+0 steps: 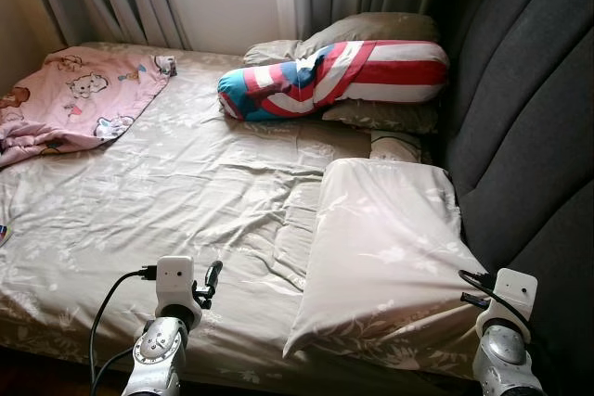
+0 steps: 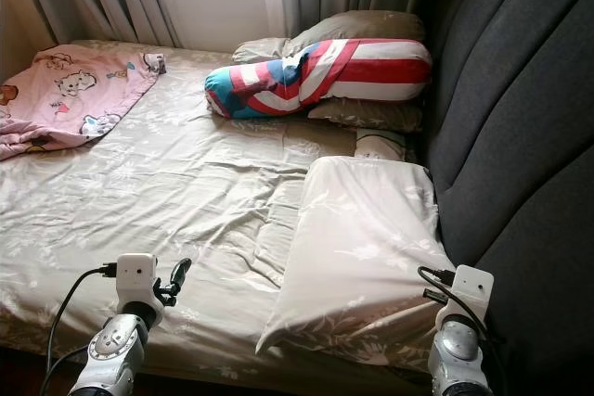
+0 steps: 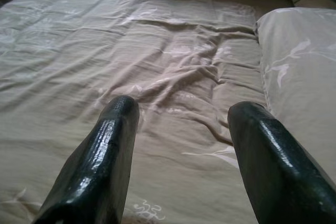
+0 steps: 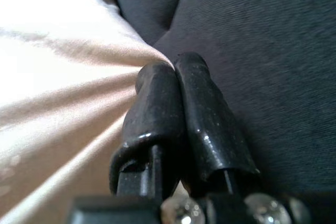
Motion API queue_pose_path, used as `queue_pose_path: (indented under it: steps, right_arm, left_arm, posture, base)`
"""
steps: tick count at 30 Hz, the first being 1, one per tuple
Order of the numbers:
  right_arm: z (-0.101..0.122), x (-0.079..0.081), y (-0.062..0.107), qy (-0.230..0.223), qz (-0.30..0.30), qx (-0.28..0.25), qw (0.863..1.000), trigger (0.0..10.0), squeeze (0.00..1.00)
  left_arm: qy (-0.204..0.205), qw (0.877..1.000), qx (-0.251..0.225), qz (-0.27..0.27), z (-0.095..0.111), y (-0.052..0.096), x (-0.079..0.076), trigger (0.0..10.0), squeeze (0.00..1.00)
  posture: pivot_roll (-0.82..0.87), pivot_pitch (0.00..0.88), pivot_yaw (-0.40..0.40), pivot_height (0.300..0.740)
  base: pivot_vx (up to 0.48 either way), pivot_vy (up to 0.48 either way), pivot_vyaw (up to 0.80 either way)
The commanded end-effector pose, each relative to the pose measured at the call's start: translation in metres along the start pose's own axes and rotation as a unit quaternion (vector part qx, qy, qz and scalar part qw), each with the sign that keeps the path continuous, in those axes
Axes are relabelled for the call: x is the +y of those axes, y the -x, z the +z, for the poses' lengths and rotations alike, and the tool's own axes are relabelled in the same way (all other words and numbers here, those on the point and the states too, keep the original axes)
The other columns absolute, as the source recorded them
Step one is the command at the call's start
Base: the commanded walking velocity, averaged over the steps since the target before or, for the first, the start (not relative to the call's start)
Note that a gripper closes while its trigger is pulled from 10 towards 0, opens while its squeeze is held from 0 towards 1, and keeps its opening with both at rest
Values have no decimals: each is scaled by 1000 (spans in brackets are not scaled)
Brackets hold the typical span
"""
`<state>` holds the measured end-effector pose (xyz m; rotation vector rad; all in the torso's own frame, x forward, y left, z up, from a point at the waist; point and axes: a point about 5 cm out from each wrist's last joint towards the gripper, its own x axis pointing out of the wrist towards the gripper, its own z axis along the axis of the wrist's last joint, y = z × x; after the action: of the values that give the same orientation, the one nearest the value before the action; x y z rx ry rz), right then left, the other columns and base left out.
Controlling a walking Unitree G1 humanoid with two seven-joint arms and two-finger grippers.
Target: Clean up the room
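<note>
Two grippers: right gripper pinched tight on beige pillow corner by headboard; left gripper fingers wide apart, empty, over bedsheet.

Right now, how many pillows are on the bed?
5, maybe more hidden. A big beige pillow lies nearest, by the headboard. A striped flag pillow sits atop two grey-beige pillows, with another behind. A small one peeks between.

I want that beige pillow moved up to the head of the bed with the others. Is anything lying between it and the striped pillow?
Only a small rolled cushion lies between the beige pillow and the striped pillow. The right gripper, jaws shut, already pinches the beige pillow's corner against the headboard; the left gripper is open over the sheet.
</note>
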<state>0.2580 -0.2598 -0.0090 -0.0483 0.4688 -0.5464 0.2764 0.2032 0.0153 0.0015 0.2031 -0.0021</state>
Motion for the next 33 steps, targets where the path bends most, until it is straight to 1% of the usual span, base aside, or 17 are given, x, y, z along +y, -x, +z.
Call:
queue_pose_path:
  steps: [1, 2, 3, 4, 5, 6, 7, 9, 10, 13, 14, 17, 20, 24, 25, 29, 33]
  right_arm:
    - [13, 3, -3, -13, 12, -29, 999, 10000, 914]
    - [13, 3, -3, -13, 12, -29, 999, 10000, 914]
    - [12, 8, -2, -17, 29, -27, 999, 10000, 965]
    - [12, 10, -1, -16, 36, -28, 999, 10000, 941]
    - [13, 12, -1, -11, 45, -29, 999, 10000, 604]
    - [13, 13, -1, -7, 50, -30, 998, 10000, 604]
    - [13, 17, 0, -3, 65, -30, 997, 10000, 0]
    - [12, 26, 2, -8, 107, -25, 994, 10000, 0]
    - [12, 26, 2, -8, 107, -25, 994, 10000, 0]
    - [5, 43, 9, -3, 184, -10, 983, 10000, 0]
    - [5, 43, 9, -3, 184, -10, 983, 10000, 0]
    - [-13, 49, 17, 16, 225, 27, 974, 10000, 0]
    - [-35, 42, 23, 32, 213, 67, 974, 10000, 0]
    - [-57, 31, 30, 34, 192, 110, 974, 10000, 0]
    - [-57, 31, 30, 34, 192, 110, 974, 10000, 0]
    - [-85, 14, 42, 24, 155, 169, 973, 10000, 0]
    - [-96, 9, 48, 16, 141, 192, 971, 10000, 0]
  left_arm:
    - [0, 1000, 17, -3, -6, 3, 1, 10000, 0]
    - [0, 1000, 17, -3, -6, 3, 1, 10000, 0]
    - [1, 1000, 18, -3, -7, 3, 1, 10000, 0]
    - [2, 1000, 18, -3, -7, 3, 1, 10000, 0]
    - [2, 1000, 19, -2, -7, 3, 1, 10000, 0]
    - [2, 1000, 19, -2, -7, 3, 1, 10000, 0]
    - [3, 1000, 20, -2, -7, 3, 1, 10000, 0]
    - [5, 1000, 22, -3, -8, 2, 1, 10000, 0]
    - [5, 1000, 22, -3, -8, 2, 1, 10000, 0]
    - [19, 999, 32, 8, -12, 3, 1, 10000, 0]
    - [19, 999, 32, 8, -12, 3, 1, 10000, 0]
    - [48, 996, 63, 32, -24, 8, 7, 10000, 0]
    - [52, 992, 112, 37, -40, 16, 10, 10000, 0]
    - [42, 987, 152, 34, -54, 24, 11, 10000, 0]
    - [42, 987, 152, 34, -54, 24, 11, 10000, 0]
    - [33, 980, 192, 32, -66, 32, 11, 10000, 0]
    - [25, 975, 218, 26, -74, 38, 9, 10000, 0]
  posture:
    - [33, 40, -59, 740]
    - [33, 40, -59, 740]
    - [34, 40, -59, 740]
    - [34, 40, -59, 740]
    - [34, 40, -59, 740]
    - [34, 40, -59, 740]
    - [32, 38, -59, 740]
    - [30, 35, -59, 740]
    - [30, 35, -59, 740]
    - [28, 28, -63, 740]
    - [28, 28, -63, 740]
    - [27, 21, -67, 740]
    - [39, 9, -67, 740]
    - [36, 0, -60, 740]
    - [36, 0, -60, 740]
    - [28, 0, -45, 740]
    - [20, 0, -35, 740]
  base:
    - [0, 0, 0]
    - [0, 0, 0]
    - [0, 0, 0]
    - [0, 0, 0]
    - [0, 0, 0]
    - [0, 0, 0]
    - [0, 0, 0]
    - [0, 0, 0]
    - [0, 0, 0]
    - [0, 0, 0]
    - [0, 0, 0]
    - [0, 0, 0]
    - [0, 0, 0]
    - [0, 0, 0]
    - [0, 0, 0]
    - [0, 0, 0]
    - [0, 0, 0]
